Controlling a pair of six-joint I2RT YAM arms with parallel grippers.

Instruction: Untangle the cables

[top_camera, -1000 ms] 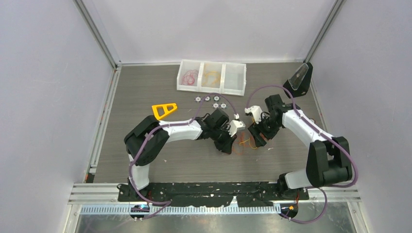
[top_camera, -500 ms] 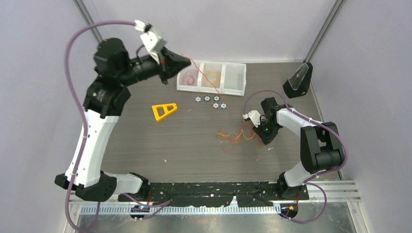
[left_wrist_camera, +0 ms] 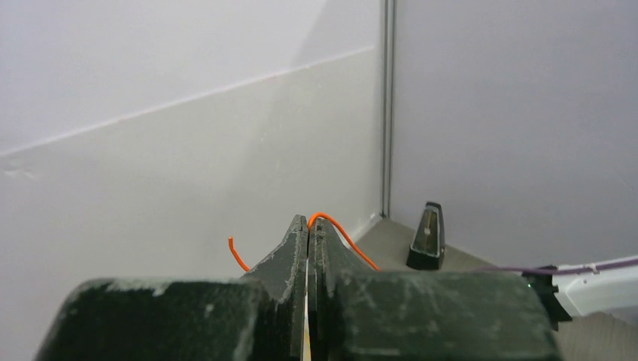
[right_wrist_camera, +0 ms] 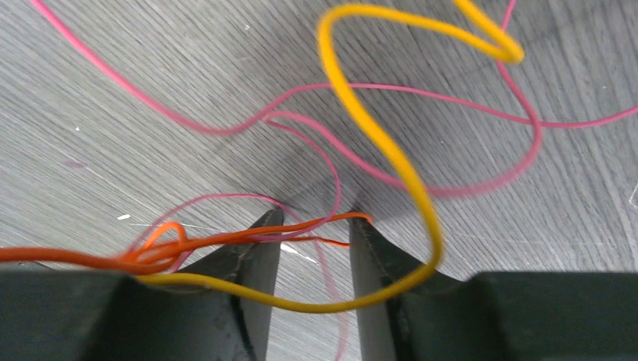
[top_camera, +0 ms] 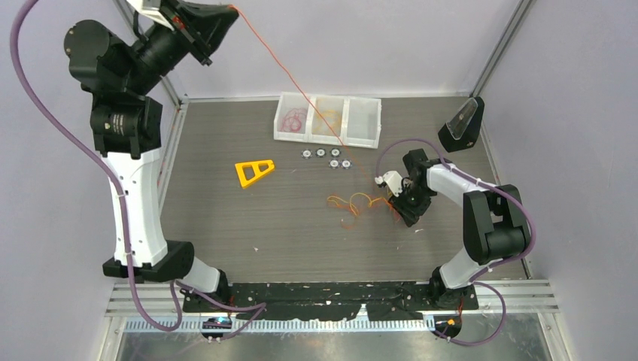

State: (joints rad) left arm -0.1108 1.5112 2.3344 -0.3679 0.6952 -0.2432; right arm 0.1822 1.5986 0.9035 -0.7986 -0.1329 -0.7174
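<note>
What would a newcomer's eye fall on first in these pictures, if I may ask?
Most likely the left hand, held high at the far left corner and shut on one orange cable that runs taut and slanting down toward the table. Next, the tangle of yellow, orange and pink cables right of the table's middle, where the right hand sits low with its fingers apart and strands crossing the gap.

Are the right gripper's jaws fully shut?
No, table shows between the right gripper's fingers, with an orange cable and a yellow cable crossing the gap.
</note>
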